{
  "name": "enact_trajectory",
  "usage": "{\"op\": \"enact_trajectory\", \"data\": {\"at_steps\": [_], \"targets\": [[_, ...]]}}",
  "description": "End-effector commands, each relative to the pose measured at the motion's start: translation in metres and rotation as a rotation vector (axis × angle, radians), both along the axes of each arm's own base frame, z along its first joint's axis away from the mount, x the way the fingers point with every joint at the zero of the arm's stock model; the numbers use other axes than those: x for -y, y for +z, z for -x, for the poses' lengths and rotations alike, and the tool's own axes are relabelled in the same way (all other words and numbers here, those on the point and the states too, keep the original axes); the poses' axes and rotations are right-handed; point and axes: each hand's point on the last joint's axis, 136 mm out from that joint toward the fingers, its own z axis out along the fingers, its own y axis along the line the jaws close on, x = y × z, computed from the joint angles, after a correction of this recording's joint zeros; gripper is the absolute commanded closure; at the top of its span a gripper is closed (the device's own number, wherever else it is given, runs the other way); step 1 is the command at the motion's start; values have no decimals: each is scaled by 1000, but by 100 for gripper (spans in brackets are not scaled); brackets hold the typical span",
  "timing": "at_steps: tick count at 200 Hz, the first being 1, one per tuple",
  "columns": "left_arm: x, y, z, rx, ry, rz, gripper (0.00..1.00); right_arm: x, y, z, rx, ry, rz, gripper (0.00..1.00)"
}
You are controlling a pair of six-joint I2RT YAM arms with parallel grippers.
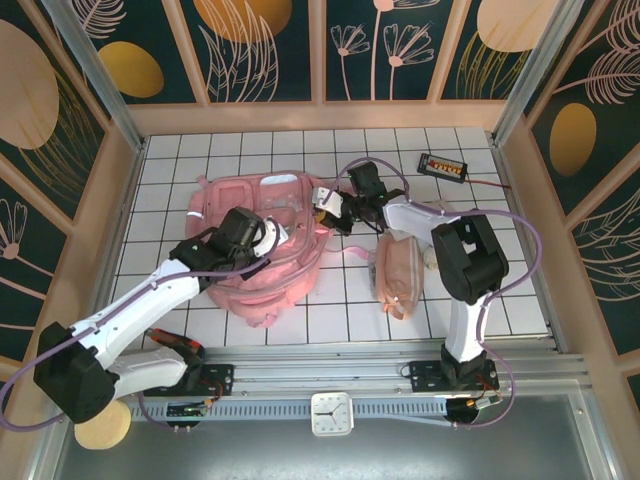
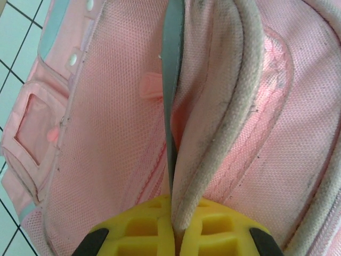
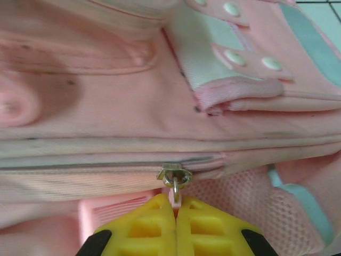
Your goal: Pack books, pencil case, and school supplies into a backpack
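Note:
The pink backpack [image 1: 250, 200] lies flat at the table's middle left. My left gripper [image 1: 265, 238] is shut on its pale piped edge [image 2: 213, 106], which runs up from between the yellow fingers [image 2: 144, 229], next to a grey trim strip [image 2: 171, 80]. At the backpack's right end, my right gripper [image 1: 325, 205] is shut on the small pink zipper pull [image 3: 175, 196], which hangs from the metal slider [image 3: 174, 175]. The pale-pink pencil case [image 1: 395, 268] lies on the tiles to the right of the backpack, under the right arm. Other pale items lie partly hidden under that arm.
A small black device with orange dots [image 1: 443, 165] and its wire sit at the far right back. A red-handled tool [image 1: 172, 342] lies near the left arm's base. Wooden walls close in the tiled table on three sides.

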Motion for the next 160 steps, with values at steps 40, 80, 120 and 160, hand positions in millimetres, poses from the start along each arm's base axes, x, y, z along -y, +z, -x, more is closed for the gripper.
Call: {"op": "enact_trajectory", "data": {"at_steps": [40, 80, 120, 160], "targets": [[27, 41, -49, 80, 184, 185, 100, -7, 24, 72, -233, -16, 9, 100], [46, 31, -59, 75, 242, 180, 100, -15, 48, 83, -422, -150, -96, 100], [81, 26, -71, 22, 325, 225, 100, -23, 55, 93, -595, -284, -135, 100], [77, 17, -82, 48, 357, 131, 100, 3, 58, 102, -591, -387, -39, 100]]}}
